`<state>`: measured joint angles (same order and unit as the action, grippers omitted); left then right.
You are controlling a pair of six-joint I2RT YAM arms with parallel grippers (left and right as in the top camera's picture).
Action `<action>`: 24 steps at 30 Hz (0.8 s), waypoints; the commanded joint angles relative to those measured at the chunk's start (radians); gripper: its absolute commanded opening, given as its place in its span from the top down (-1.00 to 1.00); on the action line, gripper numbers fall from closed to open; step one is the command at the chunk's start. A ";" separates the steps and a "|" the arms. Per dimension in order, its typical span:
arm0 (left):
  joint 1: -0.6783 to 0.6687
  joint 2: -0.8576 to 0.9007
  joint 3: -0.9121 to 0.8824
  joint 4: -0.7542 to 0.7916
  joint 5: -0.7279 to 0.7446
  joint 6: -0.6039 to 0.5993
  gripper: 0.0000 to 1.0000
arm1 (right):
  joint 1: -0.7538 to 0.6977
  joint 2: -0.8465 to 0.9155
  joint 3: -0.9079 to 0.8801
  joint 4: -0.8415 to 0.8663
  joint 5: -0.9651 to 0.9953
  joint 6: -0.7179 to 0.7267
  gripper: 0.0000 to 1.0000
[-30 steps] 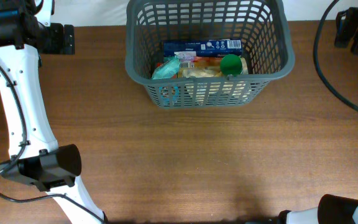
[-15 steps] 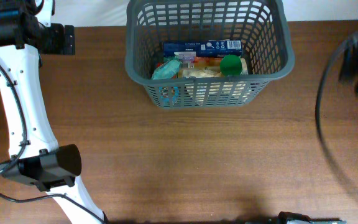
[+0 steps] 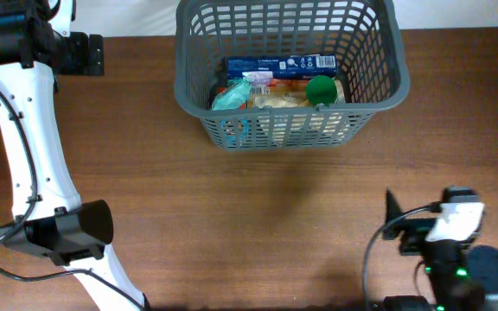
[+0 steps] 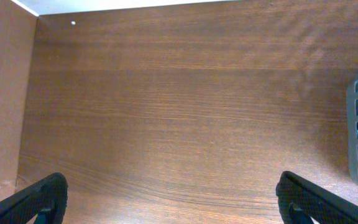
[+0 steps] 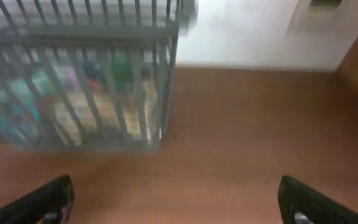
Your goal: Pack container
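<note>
You have the container (image 3: pixel 290 110) at twelve o'clock on the table (image 3: pixel 258 216), groceries (image 3: pixel 279 98) inside; your left gripper (image 4: pixel 173 208) and right gripper (image 5: pixel 176 208) both gape wide, holding nothing.

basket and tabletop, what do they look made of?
The basket looks like moulded plastic in matte grey: one even colour, slotted lattice walls, thick rounded rim. The tabletop is a brown wood-grain surface with low sheen and long grain lines. Solid wood, veneer or laminate cannot be told apart here.
</note>
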<state>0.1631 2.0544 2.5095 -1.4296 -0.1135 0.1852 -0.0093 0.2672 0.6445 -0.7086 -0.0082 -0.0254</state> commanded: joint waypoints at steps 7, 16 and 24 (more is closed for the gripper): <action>0.002 -0.007 -0.002 -0.001 -0.007 -0.013 -0.99 | 0.008 -0.190 -0.388 0.126 -0.006 0.007 -0.97; 0.002 -0.007 -0.002 -0.001 -0.007 -0.013 -0.99 | 0.008 -0.264 -0.469 0.107 -0.006 0.006 -0.98; 0.002 -0.007 -0.002 -0.001 -0.007 -0.013 -0.99 | 0.008 -0.264 -0.490 0.108 -0.006 0.006 -0.97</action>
<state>0.1631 2.0544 2.5095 -1.4296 -0.1131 0.1852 -0.0074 0.0158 0.1616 -0.6044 -0.0082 -0.0261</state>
